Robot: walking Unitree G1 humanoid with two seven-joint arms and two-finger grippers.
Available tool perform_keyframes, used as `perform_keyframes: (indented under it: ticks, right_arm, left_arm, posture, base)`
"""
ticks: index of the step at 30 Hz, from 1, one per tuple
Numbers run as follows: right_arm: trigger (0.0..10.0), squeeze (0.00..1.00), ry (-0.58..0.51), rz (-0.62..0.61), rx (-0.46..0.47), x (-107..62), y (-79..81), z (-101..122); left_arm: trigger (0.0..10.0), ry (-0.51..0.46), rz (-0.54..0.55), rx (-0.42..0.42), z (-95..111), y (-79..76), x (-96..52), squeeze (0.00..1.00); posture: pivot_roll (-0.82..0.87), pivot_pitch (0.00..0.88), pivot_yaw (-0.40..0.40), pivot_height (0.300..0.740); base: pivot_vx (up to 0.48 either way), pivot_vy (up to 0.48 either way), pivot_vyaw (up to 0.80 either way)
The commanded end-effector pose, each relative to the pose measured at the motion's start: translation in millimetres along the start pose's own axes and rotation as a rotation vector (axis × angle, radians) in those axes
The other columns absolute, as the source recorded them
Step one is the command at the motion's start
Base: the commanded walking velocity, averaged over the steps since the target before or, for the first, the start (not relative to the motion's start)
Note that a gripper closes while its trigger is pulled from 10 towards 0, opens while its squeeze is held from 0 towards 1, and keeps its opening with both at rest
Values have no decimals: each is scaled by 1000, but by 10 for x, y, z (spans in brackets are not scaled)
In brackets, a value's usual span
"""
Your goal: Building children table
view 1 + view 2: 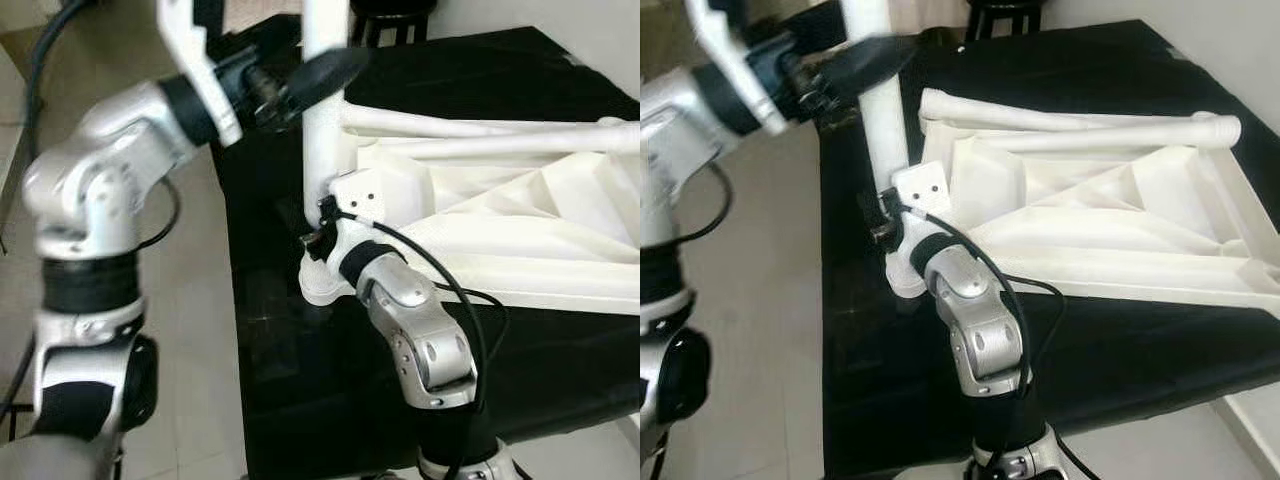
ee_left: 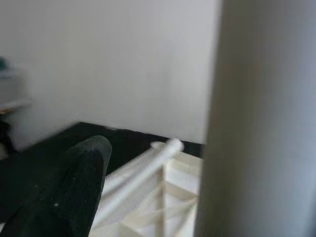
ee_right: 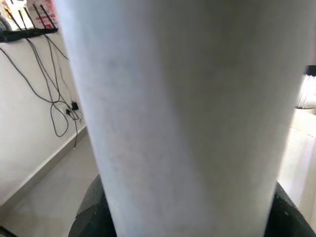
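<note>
A white plastic children's table [image 1: 520, 230] lies upside down on a black-covered worktop [image 1: 500, 70]. One white round leg [image 1: 325, 150] stands upright at its near left corner. My right gripper [image 1: 316, 240] is shut on the bottom of this leg, by the corner socket; in the right wrist view the leg [image 3: 187, 113] sits between black fingers [image 3: 91, 212]. My left gripper [image 1: 320, 75] is raised at the leg's upper part. Its visible finger [image 2: 74, 192] stands a little apart from the leg [image 2: 261, 118], so it is open.
The worktop's left edge [image 1: 232, 300] drops to a pale tiled floor [image 1: 195, 330]. A dark stool [image 1: 390, 15] stands behind the worktop. Two more white legs [image 1: 1080, 125] lie flat along the far side of the upturned table. Cables hang on a wall [image 3: 54, 103].
</note>
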State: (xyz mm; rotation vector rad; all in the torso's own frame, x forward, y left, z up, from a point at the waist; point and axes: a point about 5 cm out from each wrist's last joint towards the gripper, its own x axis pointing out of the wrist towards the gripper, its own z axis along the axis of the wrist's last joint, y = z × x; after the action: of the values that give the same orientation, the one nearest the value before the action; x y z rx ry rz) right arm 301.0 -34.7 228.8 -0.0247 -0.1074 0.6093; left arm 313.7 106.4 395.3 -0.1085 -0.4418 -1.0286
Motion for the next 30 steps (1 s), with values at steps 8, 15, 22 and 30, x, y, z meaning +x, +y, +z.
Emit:
perform_keyframes:
  ticks: [8, 15, 22, 30]
  right_arm:
    - [10000, 0, 43, 130, 164, 31, 282, -173]
    - [10000, 0, 48, 128, 149, 41, 228, -182]
    - [10000, 0, 43, 140, 97, 80, 105, -145]
    - [10000, 0, 7, 239, -9, 159, -115, 15]
  left_arm:
    - [0, 105, -193, -171, -139, -76, 128, 0]
    - [0, 129, -327, -180, -168, -238, 6, 0]
    - [0, 135, -350, -174, -205, -298, -97, 0]
    - [0, 54, -337, -165, -72, -306, -230, 0]
  posture:
    - [-44, 163, 96, 740]
    - [-43, 162, 86, 740]
    - [-47, 159, 82, 740]
    - [-55, 145, 73, 740]
  base:
    - [0, 0, 0]
    - [0, 0, 0]
    - [0, 0, 0]
    - [0, 0, 0]
